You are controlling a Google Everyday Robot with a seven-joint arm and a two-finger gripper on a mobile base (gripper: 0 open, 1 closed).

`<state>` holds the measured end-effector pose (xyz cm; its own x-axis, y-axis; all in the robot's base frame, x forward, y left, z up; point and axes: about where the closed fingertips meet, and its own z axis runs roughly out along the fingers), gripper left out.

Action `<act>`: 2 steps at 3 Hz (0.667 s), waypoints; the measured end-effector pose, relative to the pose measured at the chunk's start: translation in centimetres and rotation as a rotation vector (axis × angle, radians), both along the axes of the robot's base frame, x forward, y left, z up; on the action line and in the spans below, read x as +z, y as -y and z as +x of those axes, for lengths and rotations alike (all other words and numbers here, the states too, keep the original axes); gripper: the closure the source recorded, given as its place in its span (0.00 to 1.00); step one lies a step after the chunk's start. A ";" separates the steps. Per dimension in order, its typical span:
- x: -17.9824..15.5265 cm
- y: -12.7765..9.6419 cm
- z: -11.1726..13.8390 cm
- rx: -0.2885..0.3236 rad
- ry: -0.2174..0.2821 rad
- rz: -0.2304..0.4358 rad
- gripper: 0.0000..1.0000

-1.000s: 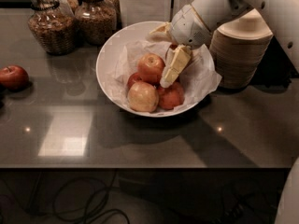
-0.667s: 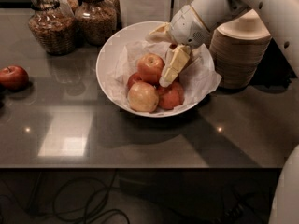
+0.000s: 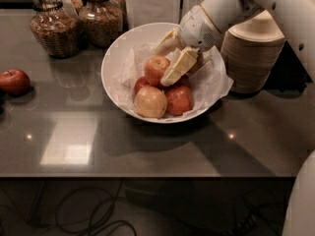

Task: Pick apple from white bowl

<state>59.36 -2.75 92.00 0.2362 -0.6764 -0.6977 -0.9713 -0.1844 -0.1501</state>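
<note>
gripper (image 3: pixel 164 64) down in white bowl (image 3: pixel 114 58), fingers (image 3: pixel 181 64) spread either side of the apple (image 3: pixel 153 69), not clamped yet. apple sits atop other apples (image 3: pixel 150 101). prob firm, smooth, slippery, rolls easy; squeeze across widest part.

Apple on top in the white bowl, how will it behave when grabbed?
The apple looks rigid, likely firm. Round and glossy, it may slip. Perched on other apples, it could roll. The gripper is beside it.
</note>
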 end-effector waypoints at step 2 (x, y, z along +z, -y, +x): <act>0.0 0.0 0.0 0.000 0.000 0.000 0.92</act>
